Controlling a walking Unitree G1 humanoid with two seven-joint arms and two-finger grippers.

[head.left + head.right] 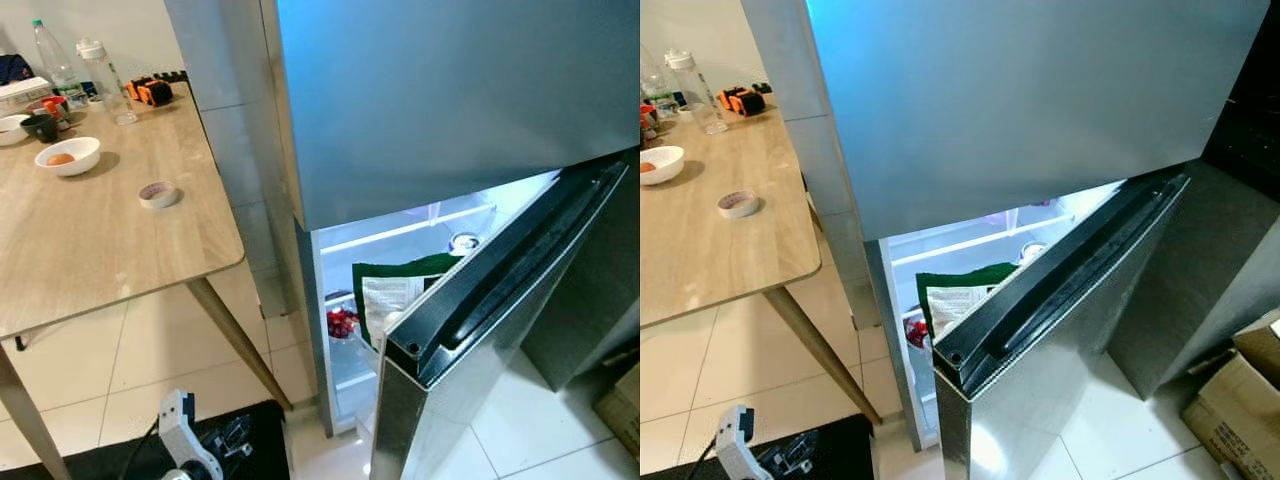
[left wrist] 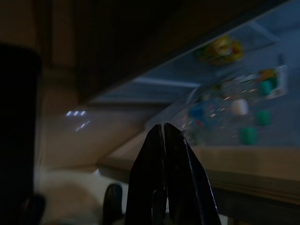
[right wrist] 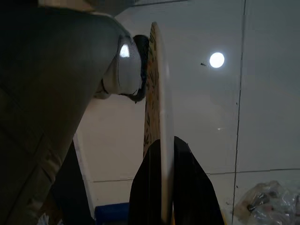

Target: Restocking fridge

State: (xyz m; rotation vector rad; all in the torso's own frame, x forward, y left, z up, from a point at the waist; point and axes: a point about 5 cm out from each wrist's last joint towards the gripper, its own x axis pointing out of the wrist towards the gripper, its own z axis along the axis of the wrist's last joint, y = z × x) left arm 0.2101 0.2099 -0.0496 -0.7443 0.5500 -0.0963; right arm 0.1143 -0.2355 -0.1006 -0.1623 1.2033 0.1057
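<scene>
Nearest, we see our left gripper [image 2: 166, 140] pressed closed, empty, and our right gripper [image 3: 166, 150] clamping a flat packet [image 3: 158, 93]. Beyond, the fridge door [image 1: 480, 330] stands ajar; a green bag [image 1: 390, 290] sits inside. Far left, the table [image 1: 100, 240].

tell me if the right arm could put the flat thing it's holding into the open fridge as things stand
Probably yes. The lower fridge door stands partly open and the lit compartment shows beside a green bag. The right gripper, shut on a thin flat item, hangs low, so it must rise first.
</scene>
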